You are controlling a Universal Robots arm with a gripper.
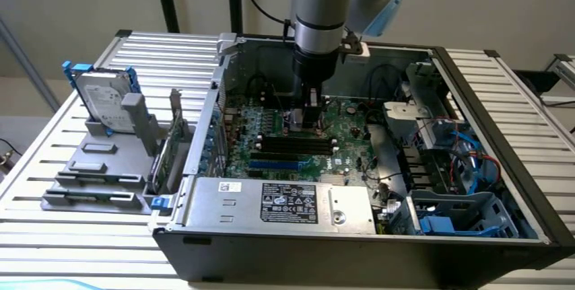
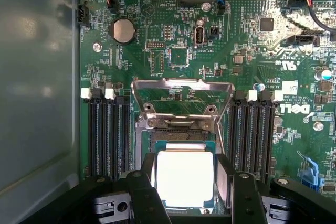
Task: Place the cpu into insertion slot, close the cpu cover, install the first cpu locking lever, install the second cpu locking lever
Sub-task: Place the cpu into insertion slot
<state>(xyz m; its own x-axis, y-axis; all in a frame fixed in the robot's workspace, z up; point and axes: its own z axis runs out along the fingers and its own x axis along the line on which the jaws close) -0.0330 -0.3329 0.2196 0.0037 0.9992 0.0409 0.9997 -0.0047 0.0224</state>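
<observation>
From the exterior view I have the arm reaching down into the open computer case (image 1: 503,189), with the gripper (image 1: 306,125) low over the green motherboard (image 1: 349,125), just behind the row of black memory slots (image 1: 292,145). On the table at the exterior view's left, a hard drive (image 1: 101,98) stands upright in a grey fixture (image 1: 94,169), well apart from the work. The silver power supply (image 1: 279,201) sits along the near edge of the case.

On the wrist view I see the cpu (image 2: 185,178), silver face up, held between the gripper's fingers above the insertion slot (image 2: 178,135). A thin green border shows around the chip. The gripper's jaws are spread wide, with one of the black fingers (image 2: 148,179) close beside each side of the chip. They touch its edges. The chip looks lifted.

The cpu cover (image 2: 181,84) is tilted up on its hinge beyond the slot, and the board shows through its cut-out centre. More memory slots (image 2: 105,135) flank the socket on both sides.
</observation>
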